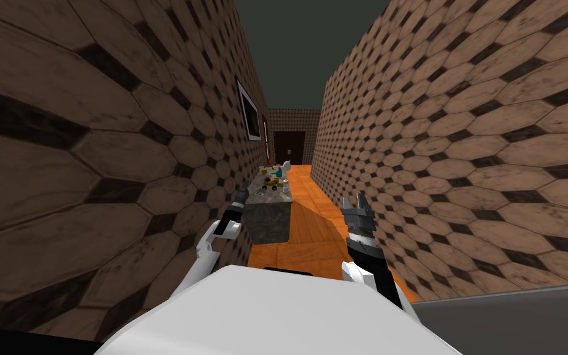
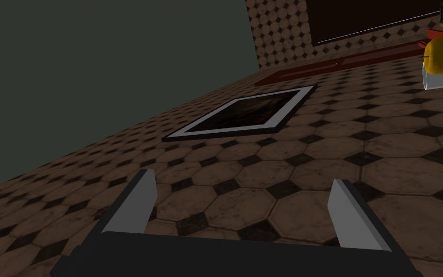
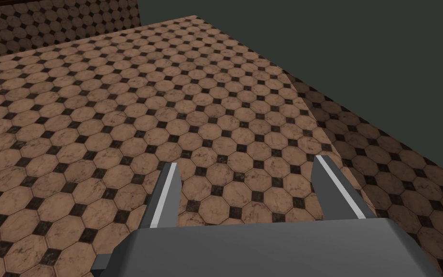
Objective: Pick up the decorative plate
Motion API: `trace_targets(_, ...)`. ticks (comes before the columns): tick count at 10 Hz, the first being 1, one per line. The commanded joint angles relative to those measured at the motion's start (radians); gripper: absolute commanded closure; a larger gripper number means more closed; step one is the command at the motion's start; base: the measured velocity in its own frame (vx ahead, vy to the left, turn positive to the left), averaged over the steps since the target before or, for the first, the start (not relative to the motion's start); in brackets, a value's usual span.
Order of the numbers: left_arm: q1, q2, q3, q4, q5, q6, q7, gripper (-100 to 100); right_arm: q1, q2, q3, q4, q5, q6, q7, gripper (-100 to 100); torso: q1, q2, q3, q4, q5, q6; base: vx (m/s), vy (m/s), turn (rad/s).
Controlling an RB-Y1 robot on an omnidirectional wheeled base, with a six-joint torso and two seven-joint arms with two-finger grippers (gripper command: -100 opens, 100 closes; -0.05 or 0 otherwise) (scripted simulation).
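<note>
A grey stone-topped table (image 1: 268, 217) stands against the left wall, ahead down a narrow corridor. Several small objects (image 1: 275, 175) crowd its far end, among them yellow, teal, red and white ones; I cannot tell the plate apart from them. My left gripper (image 1: 241, 196) is raised beside the table's near corner, close to the left wall, open and empty (image 2: 244, 202). A yellow and white object (image 2: 440, 60) shows beyond it in the left wrist view. My right gripper (image 1: 357, 200) hangs over the orange floor to the right of the table, open with nothing between its fingers (image 3: 247, 187).
Brown tiled walls (image 1: 461, 142) close in on both sides. A framed picture (image 1: 250, 111) hangs on the left wall above the table. An orange floor strip (image 1: 313, 209) runs right of the table to a dark door (image 1: 289, 148) at the end.
</note>
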Motion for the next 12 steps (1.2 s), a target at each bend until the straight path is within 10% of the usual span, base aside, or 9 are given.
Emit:
trace_targets(1, -0.05, 0.019, 0.011, 0.05, 0.008, 0.05, 0.014, -100, 0.0, 0.0, 0.0, 0.0, 0.0, 0.0, 0.0, 0, 0.0, 0.0, 0.0, 0.0, 0.0, 0.0, -0.08, -0.041, 0.071)
trace_targets(12, -0.329, 0.07, 0.046, 0.345, 0.039, 0.32, 0.07, -100, 0.0, 0.0, 0.0, 0.0, 0.0, 0.0, 0.0, 0, 0.001, -0.004, -0.002, -0.001, 0.0, 0.0, -0.04, -0.044, 0.052)
